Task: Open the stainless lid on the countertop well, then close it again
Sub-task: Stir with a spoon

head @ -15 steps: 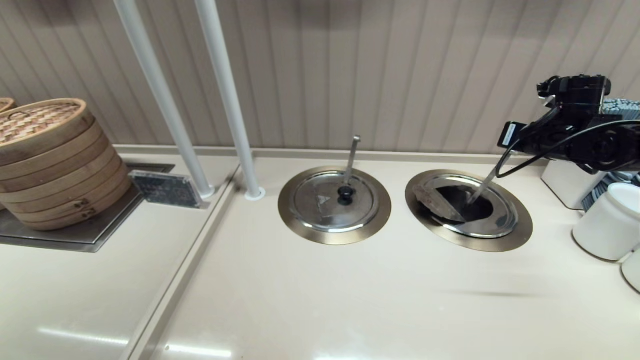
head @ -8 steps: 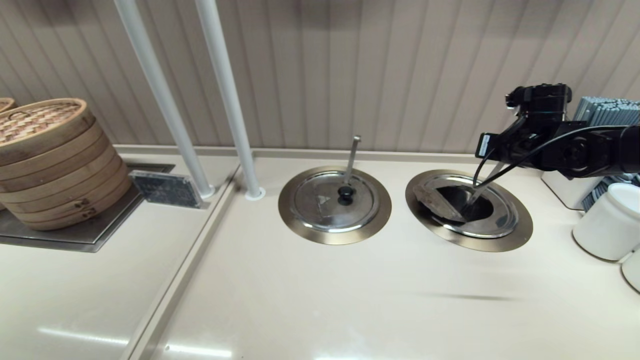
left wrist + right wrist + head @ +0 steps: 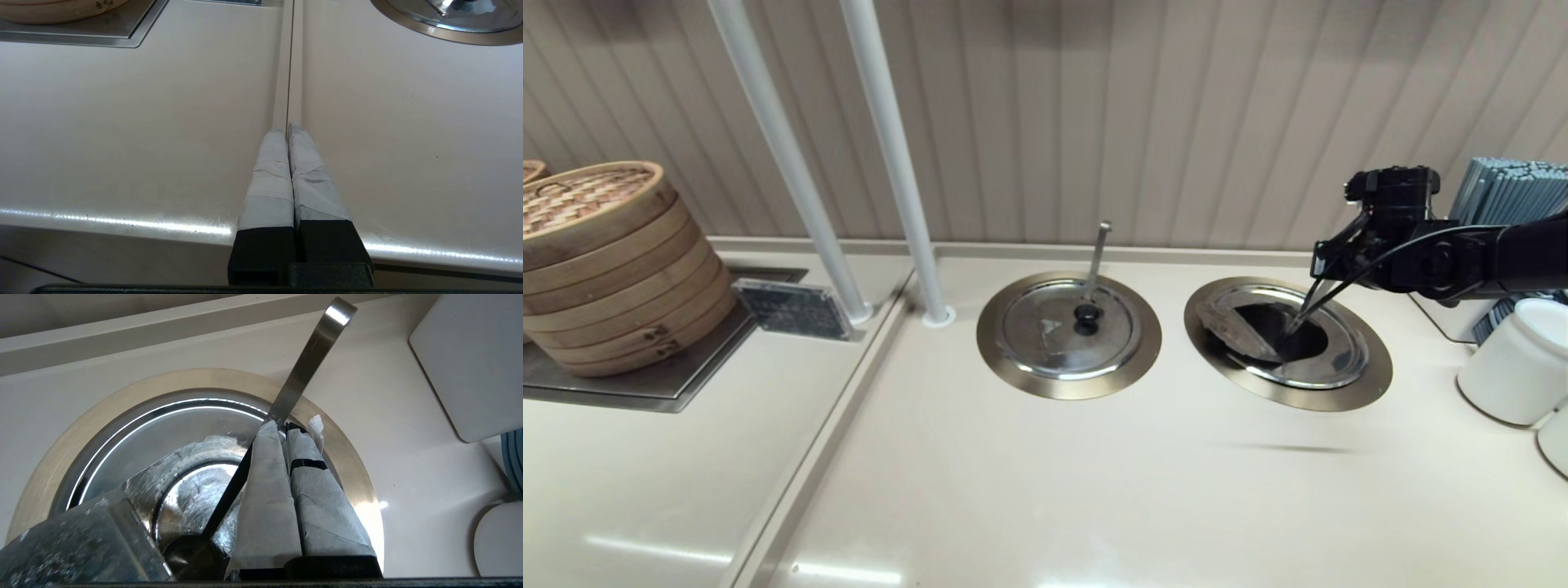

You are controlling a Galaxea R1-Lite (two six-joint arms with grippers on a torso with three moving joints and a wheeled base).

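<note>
stainless lid (image 3: 1327, 359) sits on the countertop well (image 3: 1368, 384), its wedge panel folded up. right gripper (image 3: 286, 426) hangs over the well, fingers pressed together, empty, just beside the ladle handle (image 3: 304, 369). left gripper (image 3: 287, 127) is closed, well apart from the well.

No text or label can be read anywhere.

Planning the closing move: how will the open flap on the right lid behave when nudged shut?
The flap looks like rigid steel, so it should swing as one stiff piece about its hinge, not bend. Its polished face is probably slippery for the shut right gripper. The ladle handle leaning out of the opening may block it.
</note>
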